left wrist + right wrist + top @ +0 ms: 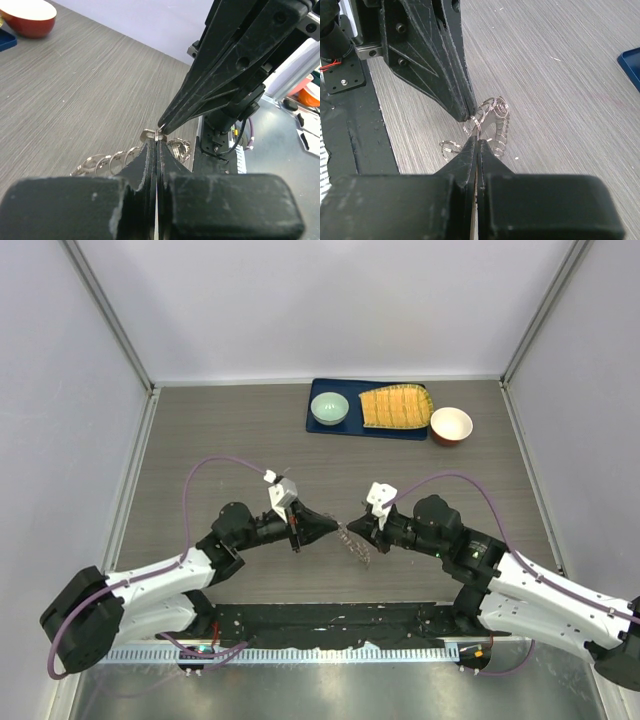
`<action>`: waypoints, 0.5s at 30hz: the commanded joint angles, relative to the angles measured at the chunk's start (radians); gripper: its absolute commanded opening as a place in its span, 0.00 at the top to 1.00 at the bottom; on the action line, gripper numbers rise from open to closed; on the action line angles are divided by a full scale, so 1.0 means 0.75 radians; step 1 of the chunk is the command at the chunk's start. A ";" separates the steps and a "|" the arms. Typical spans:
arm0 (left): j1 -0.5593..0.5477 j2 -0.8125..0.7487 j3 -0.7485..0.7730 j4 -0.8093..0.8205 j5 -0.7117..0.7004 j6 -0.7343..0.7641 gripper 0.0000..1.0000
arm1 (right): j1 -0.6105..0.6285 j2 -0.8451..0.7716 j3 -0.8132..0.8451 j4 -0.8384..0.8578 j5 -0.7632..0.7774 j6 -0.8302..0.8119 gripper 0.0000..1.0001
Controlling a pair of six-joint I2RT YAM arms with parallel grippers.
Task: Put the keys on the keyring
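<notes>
My two grippers meet tip to tip above the middle of the table. My left gripper point(335, 526) point(157, 140) is shut on a small flat silver piece, the key point(151, 135), which pokes out of its tips. My right gripper point(351, 527) point(479, 140) is shut on a thin wire loop of the keyring point(496, 125). The keyring, a cluster of small silver rings, hangs from the tips in the air, well above the table point(356, 545) point(102, 162). The left wrist view shows the right gripper's tip touching the key. How the key and ring interlock is hidden.
A blue tray point(322, 427) at the back holds a pale green bowl point(329, 408) and a yellow ridged cloth point(396, 407). A red bowl point(451, 426) point(27, 19) stands beside the tray. A black base plate point(330, 620) runs along the near edge.
</notes>
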 commanded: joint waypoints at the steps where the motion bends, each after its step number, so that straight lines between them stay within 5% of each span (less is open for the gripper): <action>1: -0.005 -0.083 -0.040 0.055 -0.061 0.002 0.96 | 0.008 -0.042 0.044 0.028 0.061 -0.014 0.99; 3: -0.005 -0.093 -0.042 0.028 -0.057 0.006 0.96 | 0.008 -0.044 0.048 0.024 0.061 -0.020 0.99; 6: -0.007 -0.097 -0.040 -0.017 -0.050 0.004 0.79 | 0.008 -0.028 0.060 0.009 0.043 -0.032 0.99; 15: -0.007 -0.122 0.072 -0.274 -0.042 0.134 0.55 | 0.008 0.003 0.095 -0.032 -0.004 -0.079 0.99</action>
